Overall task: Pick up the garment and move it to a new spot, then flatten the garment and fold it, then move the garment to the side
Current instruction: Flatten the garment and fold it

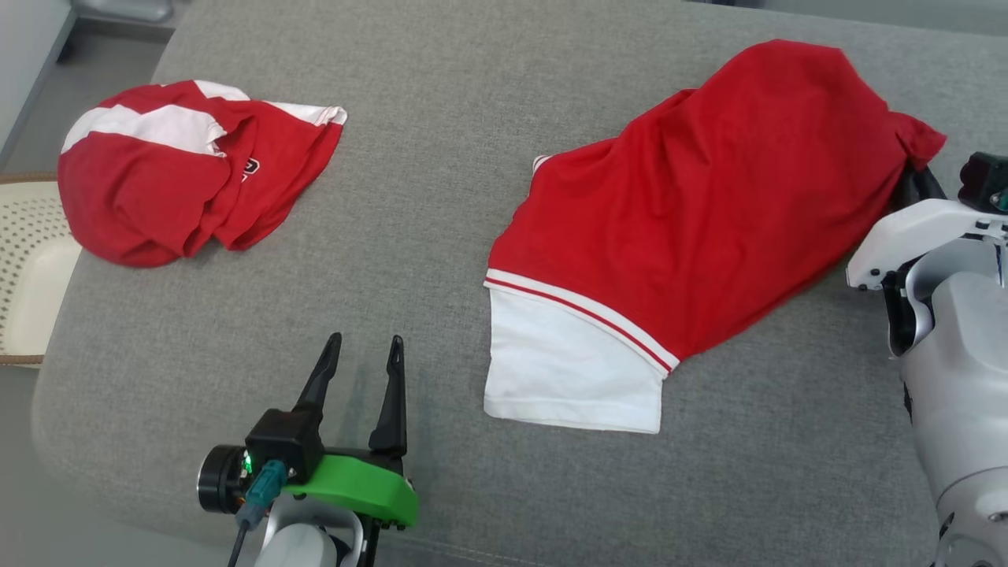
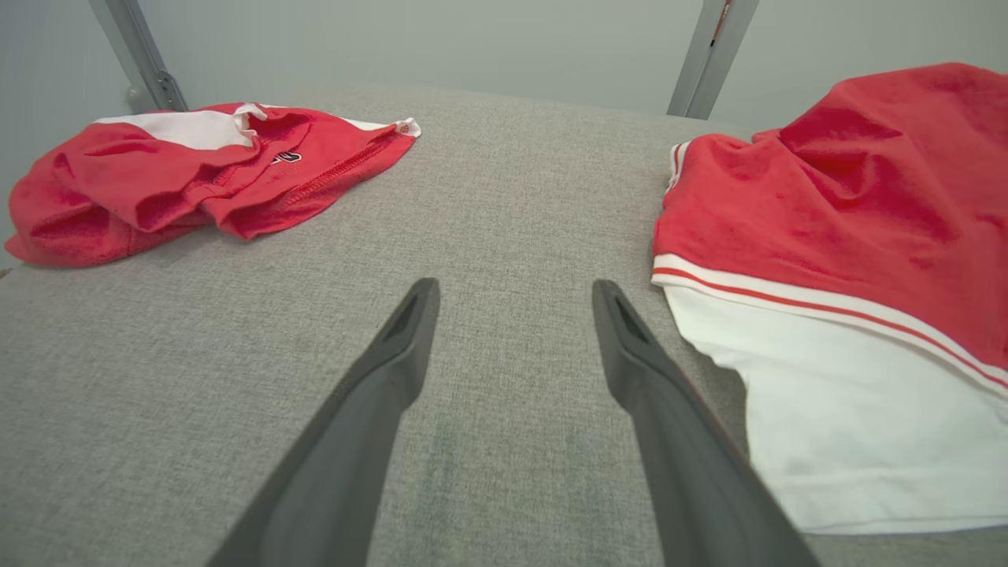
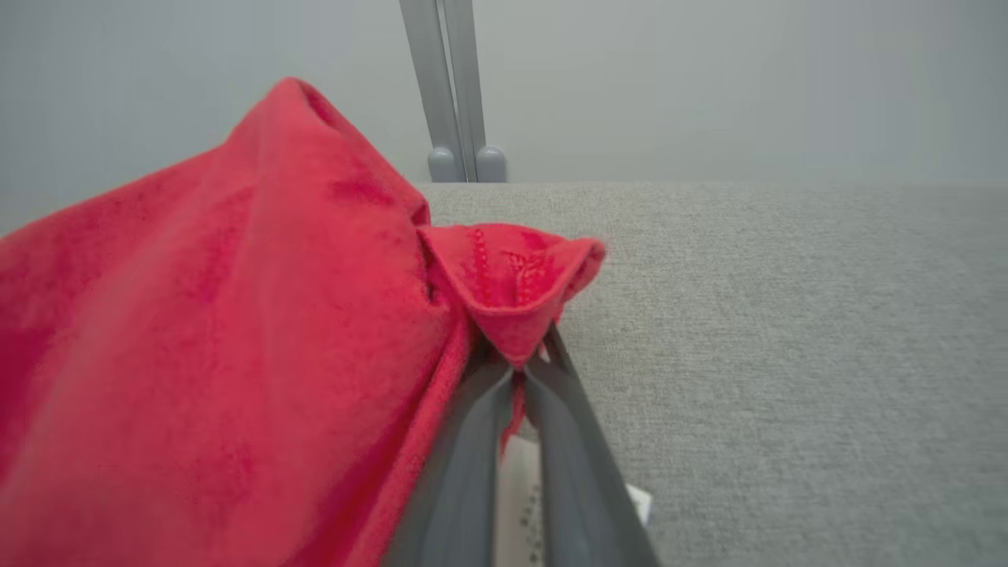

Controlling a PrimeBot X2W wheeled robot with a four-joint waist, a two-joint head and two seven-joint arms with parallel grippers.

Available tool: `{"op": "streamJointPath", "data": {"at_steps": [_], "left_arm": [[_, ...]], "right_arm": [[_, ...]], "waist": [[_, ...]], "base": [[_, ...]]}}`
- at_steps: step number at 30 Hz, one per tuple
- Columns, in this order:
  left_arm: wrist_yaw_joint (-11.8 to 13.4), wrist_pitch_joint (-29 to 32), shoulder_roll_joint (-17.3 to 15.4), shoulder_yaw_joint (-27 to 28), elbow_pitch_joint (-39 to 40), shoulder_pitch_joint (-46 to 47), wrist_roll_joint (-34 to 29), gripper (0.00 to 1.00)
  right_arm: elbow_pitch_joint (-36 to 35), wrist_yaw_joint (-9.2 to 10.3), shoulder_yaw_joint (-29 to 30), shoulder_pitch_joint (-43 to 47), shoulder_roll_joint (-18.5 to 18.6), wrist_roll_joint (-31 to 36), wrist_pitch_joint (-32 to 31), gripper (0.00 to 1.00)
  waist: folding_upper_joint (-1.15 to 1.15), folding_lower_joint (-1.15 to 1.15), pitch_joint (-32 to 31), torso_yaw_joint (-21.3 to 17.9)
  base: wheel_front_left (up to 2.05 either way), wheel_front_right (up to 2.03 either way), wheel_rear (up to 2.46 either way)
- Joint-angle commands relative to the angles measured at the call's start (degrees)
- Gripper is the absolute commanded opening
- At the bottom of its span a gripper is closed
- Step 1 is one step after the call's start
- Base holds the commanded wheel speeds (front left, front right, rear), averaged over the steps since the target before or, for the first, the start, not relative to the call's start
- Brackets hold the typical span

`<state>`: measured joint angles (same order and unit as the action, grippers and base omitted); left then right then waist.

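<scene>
Right gripper [image 3: 516,370] nipped tight on a corner of the garment [image 1: 709,197]; left gripper [image 1: 365,340] spread wide, holding nothing.

From the pinch, the red cloth rises in a peak and then slopes down across the right half of the cushion [image 1: 441,118], with its white part lying flat toward the front edge. The left gripper sits over bare cushion just beside that white part, apart from it. The grip takes only a small fold of hem, so I judge a sharp pull could slip it free. A one-corner lift may also drag the rest along bunched. A long sweep left could run into the other garment [image 1: 181,173], crumpled at the far left. The right wrist view shows the hem fold between the fingers and a white label below it. In the head view, cloth hides that contact, but the whole layout is plain.
</scene>
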<state>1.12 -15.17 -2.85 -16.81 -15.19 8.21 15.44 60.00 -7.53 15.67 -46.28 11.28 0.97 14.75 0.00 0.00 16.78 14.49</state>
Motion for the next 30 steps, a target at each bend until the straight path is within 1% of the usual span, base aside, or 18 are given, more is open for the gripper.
{"op": "streamJointPath", "data": {"at_steps": [1,5,9,11,16,19,22,26,27,28,29,30], "left_arm": [[0.31,0.03,-0.09,0.22,-0.14,-0.58,0.29,1.00],[0.29,0.02,-0.10,0.39,-0.33,-1.48,0.37,1.00],[0.53,0.02,-0.10,0.84,-0.28,-2.33,0.75,1.00],[0.56,0.02,-0.11,1.15,-0.23,-2.93,0.67,1.00],[0.48,0.03,-0.11,1.58,0.06,-3.36,0.98,1.00],[0.49,0.03,-0.11,1.61,0.08,-3.44,1.24,1.00],[0.46,0.02,-0.11,1.58,0.11,-3.26,1.42,1.00],[0.29,0.03,-0.11,1.78,-0.17,-3.54,1.41,1.00],[0.24,0.03,-0.11,1.82,-0.25,-3.62,1.40,1.00],[0.23,0.02,-0.11,1.84,-0.30,-3.69,1.43,1.00],[0.23,0.03,-0.11,1.89,-0.34,-3.75,1.45,1.00],[0.22,0.03,-0.11,1.92,-0.37,-3.80,1.46,1.00]], "right_arm": [[-1.83,0.08,-0.53,2.12,-0.45,-0.55,0.43,0.00],[-9.92,0.08,-0.90,7.78,-2.82,-1.96,0.47,0.00],[-18.62,0.08,-0.47,16.20,-5.33,-3.36,0.45,0.00],[-23.47,0.08,-0.04,21.27,-6.78,-4.63,-0.87,0.00],[-33.98,0.08,1.77,31.52,-8.27,-8.00,-5.88,0.00],[-36.46,0.08,0.85,35.91,-8.35,-12.13,-8.01,0.00],[-36.36,0.08,-0.46,38.28,-8.31,-16.68,-9.26,0.00],[-33.92,0.08,-0.62,38.84,-8.30,-17.41,-9.01,0.00],[-33.03,0.08,-0.49,38.46,-8.31,-16.94,-8.81,0.06],[-32.44,0.08,-0.37,38.04,-8.30,-16.70,-8.52,0.36],[-31.98,0.08,-0.24,37.35,-8.29,-16.30,-7.69,1.00],[-31.48,0.08,-0.06,36.89,-8.27,-16.14,-7.16,1.00]], "waist": [[0.00,0.00,-2.26,-2.67],[0.00,0.00,-4.47,-4.96],[0.00,0.00,-6.73,-7.09],[0.00,0.00,-7.89,-8.25],[0.00,0.00,-9.49,-9.50],[0.00,0.00,-9.87,-9.63],[0.00,0.00,-10.14,-9.49],[0.00,0.00,-10.44,-9.21],[0.00,0.00,-10.53,-9.11],[0.00,0.00,-10.59,-9.03],[0.00,0.00,-10.66,-8.94],[0.00,0.00,-10.72,-8.88]], "base": [[0.00,0.00,0.00],[0.00,0.00,0.00],[0.00,0.00,0.00],[0.00,0.00,0.00],[0.00,0.00,0.00],[0.00,0.00,0.00],[0.00,0.00,0.00],[0.00,0.00,0.00],[0.00,0.00,0.00],[0.00,0.00,0.00],[0.00,0.00,0.00],[0.00,0.00,0.00]]}}
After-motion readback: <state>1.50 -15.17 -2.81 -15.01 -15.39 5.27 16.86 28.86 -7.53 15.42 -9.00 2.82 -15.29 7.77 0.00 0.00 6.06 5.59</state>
